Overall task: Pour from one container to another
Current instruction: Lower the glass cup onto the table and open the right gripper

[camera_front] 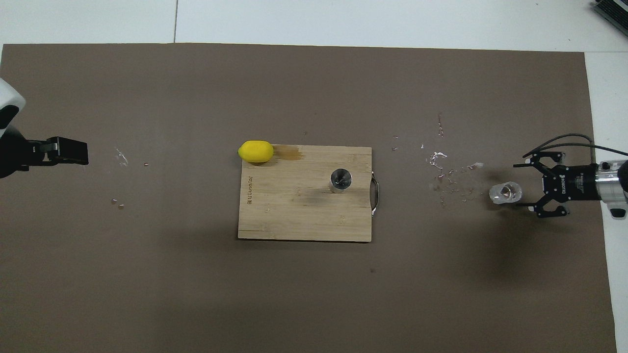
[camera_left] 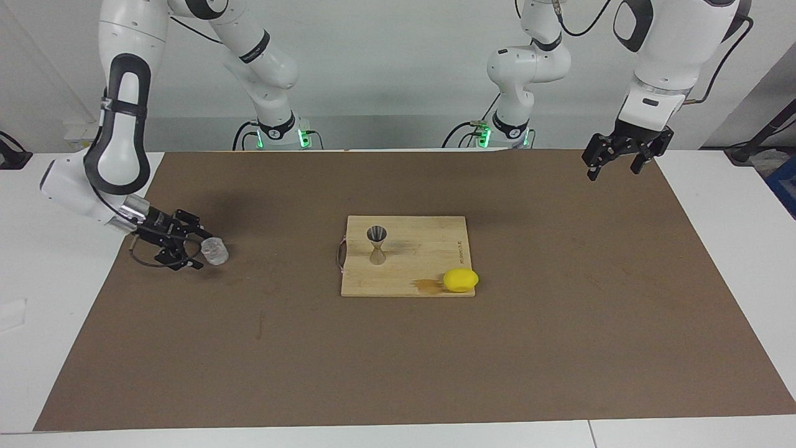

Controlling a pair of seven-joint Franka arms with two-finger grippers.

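A small clear glass [camera_left: 215,251] stands on the brown mat at the right arm's end of the table; it also shows in the overhead view [camera_front: 505,192]. My right gripper [camera_left: 196,249] is open just beside it, low over the mat, its fingers apart from the glass; it also shows in the overhead view [camera_front: 523,186]. A metal jigger [camera_left: 376,244] stands upright on a wooden cutting board [camera_left: 423,258] at mid-table; the jigger [camera_front: 340,179] and the board [camera_front: 294,215] also show in the overhead view. My left gripper [camera_left: 612,165] waits, open and empty, raised over the mat's side; it also shows in the overhead view [camera_front: 68,152].
A yellow lemon [camera_left: 460,280] lies at the board's corner farthest from the robots, by a wet stain; it also shows in the overhead view [camera_front: 255,151]. Small spilled bits [camera_front: 441,166] lie on the mat between the board and the glass.
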